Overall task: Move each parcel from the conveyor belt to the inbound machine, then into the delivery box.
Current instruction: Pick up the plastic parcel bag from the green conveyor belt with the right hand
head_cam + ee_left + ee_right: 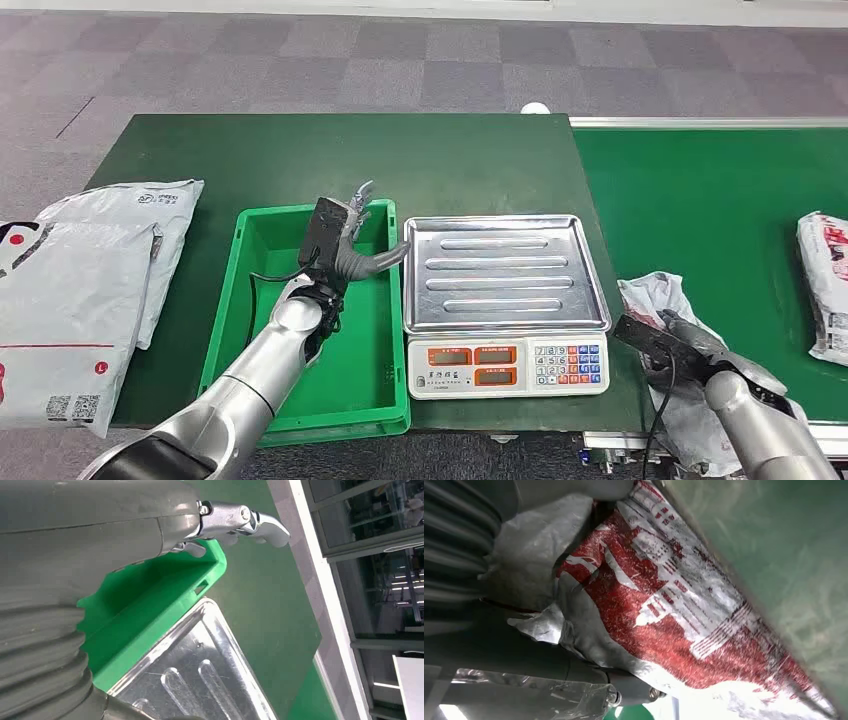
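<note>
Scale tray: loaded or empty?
Empty. The scale tray shows only bare ribbed metal in the head view; the parcel is beside it, under the right hand.

— Green table cloth [300, 150], brighter green crate [365, 385], green conveyor belt [700, 200].
— Silver ribbed scale tray [500, 265]; white scale front [505, 365] with orange displays, blue and orange keys.
— White-grey parcel [684, 595], red and white print, crinkled.
— Grey mailers [90, 290], red marks, black codes.
— Purple-grey chequered floor [300, 60].

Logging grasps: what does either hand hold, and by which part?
Right hand grips the crumpled grey-and-red plastic parcel around its middle; left hand holds nothing.
</note>
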